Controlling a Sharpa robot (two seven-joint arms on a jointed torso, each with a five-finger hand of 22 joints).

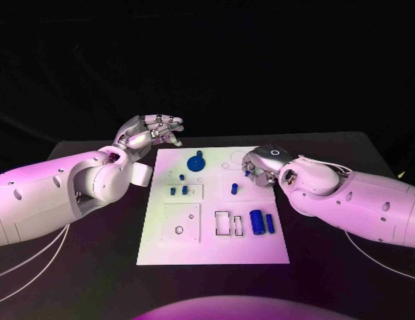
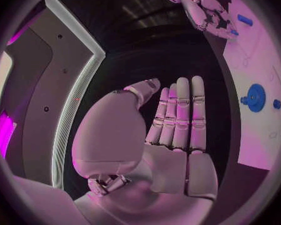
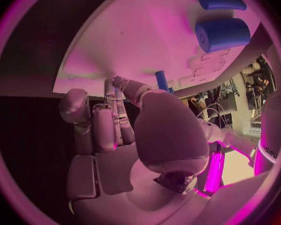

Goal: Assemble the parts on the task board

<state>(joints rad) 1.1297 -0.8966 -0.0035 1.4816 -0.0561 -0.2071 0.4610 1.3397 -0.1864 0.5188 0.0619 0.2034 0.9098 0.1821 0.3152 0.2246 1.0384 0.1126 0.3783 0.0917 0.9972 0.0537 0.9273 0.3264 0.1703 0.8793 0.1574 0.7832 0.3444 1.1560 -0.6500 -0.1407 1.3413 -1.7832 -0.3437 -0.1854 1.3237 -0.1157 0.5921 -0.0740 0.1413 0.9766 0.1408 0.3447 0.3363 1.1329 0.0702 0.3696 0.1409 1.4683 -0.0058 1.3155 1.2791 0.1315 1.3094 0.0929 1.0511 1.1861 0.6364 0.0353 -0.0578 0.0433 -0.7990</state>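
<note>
The white task board lies mid-table, the left hand raised off its far left corner with straight, spread fingers holding nothing, the right hand over its far right edge, fingers bent, grip unclear, beside a small upright blue peg, and a blue gear near its far edge.

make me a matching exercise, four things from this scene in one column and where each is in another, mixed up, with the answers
Things
1. blue gear
2. large blue cylinder
3. left robot hand
4. right robot hand

Places
A. over the task board's right edge, beside a small upright blue peg
B. lying on the near right part of the board
C. raised off the board's far left corner, holding nothing
D. on the far part of the board, left of centre

Pairs: 1-D, 2-B, 3-C, 4-A
</note>
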